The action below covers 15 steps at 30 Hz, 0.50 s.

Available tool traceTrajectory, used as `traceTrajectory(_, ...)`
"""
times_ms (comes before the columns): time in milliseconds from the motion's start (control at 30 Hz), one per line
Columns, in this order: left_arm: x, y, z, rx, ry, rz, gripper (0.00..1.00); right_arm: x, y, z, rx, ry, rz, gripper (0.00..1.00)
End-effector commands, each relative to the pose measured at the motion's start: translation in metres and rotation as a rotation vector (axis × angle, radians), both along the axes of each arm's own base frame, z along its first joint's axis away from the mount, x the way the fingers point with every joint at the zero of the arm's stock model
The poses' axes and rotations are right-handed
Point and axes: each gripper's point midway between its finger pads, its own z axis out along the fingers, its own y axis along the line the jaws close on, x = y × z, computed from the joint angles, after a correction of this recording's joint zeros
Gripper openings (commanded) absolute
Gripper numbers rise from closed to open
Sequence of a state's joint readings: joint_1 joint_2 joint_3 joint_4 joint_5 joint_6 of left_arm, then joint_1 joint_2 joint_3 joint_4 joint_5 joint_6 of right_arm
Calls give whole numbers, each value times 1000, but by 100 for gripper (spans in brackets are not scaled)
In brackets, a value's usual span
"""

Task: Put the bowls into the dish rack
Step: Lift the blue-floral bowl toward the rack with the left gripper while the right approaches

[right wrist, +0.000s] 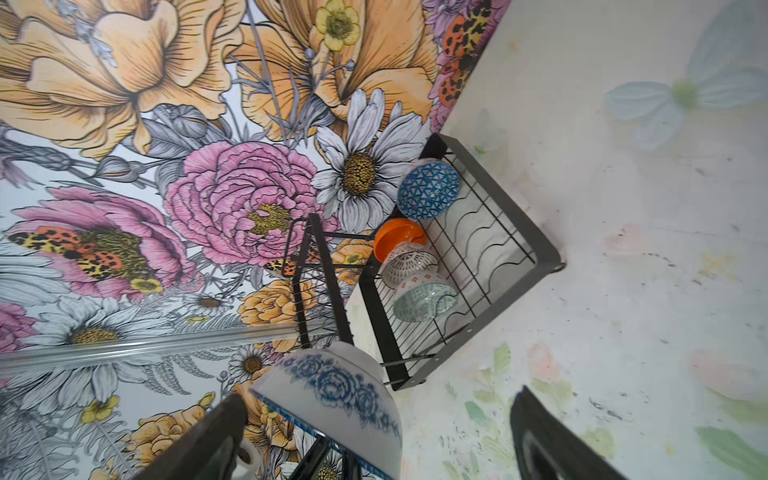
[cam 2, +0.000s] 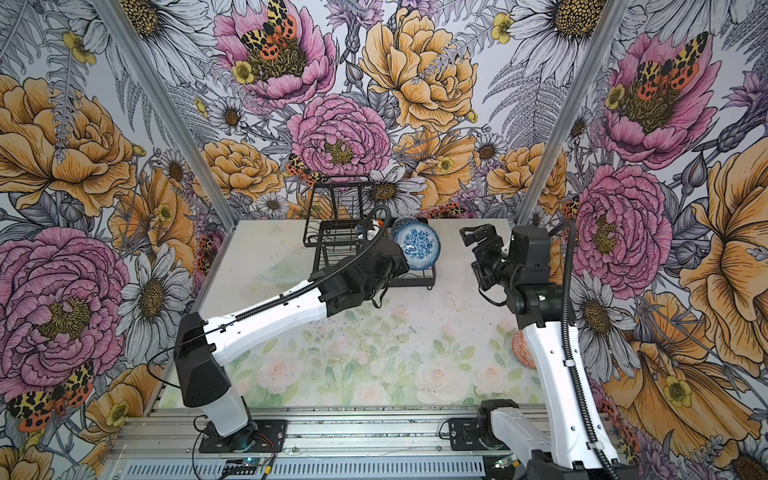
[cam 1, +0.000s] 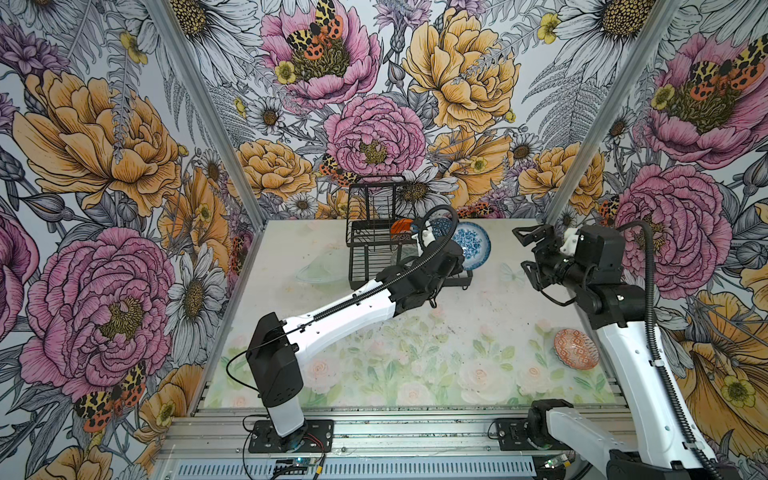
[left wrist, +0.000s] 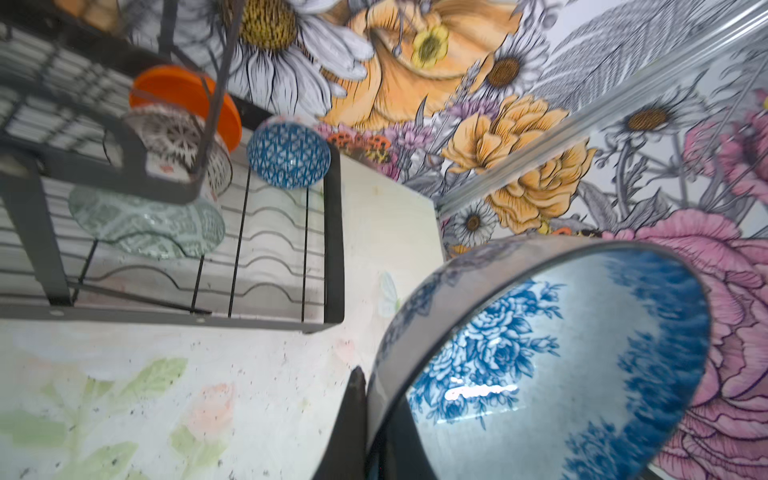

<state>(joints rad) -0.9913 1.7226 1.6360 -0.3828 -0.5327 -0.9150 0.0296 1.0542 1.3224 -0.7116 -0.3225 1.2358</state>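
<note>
The wrist views show what the left arm hides from above: four bowls in the dish rack (left wrist: 334,232). The orange bowl (left wrist: 187,95), the white bowl with black lattice (left wrist: 178,141) and the grey-green bowl (left wrist: 145,224) stand in a row. The blue geometric bowl (left wrist: 289,151) sits apart at a corner. Only the top views show the red-orange patterned bowl (cam 1: 575,349), which lies near the right arm, well apart from the rack.

The surface (cam 1: 415,365) carries a pale rose print with dark specks. Bold floral wallpaper (cam 1: 104,166) covers the three walls.

The left claw (left wrist: 370,415) is pinched on the rim of the blue-white floral bowl (cam 1: 471,245). That bowl is held off the surface, tipped on its side, at the rack's right end. The right claw (cam 1: 524,254) is spread wide, holds nothing and hangs just right of that bowl.
</note>
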Motion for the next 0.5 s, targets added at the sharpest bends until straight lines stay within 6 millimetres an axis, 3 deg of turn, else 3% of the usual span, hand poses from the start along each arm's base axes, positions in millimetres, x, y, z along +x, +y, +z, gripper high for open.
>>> traceTrajectory(0,28,31,57,-16,-207,155,0,11,13,56,56,-112,37,100)
traceTrajectory(100,40,37,83,-29,-321,172,0,24,22,99,77,-217,53,99)
traceTrajectory(233,62,49,106,-55,-453,218,0,39,37,137,135,-304,61,99)
traceTrajectory(400,91,60,125,-66,-606,240,0,61,72,155,185,-356,129,99)
traceTrajectory(467,105,59,114,-53,-639,241,0,71,86,158,190,-368,147,99)
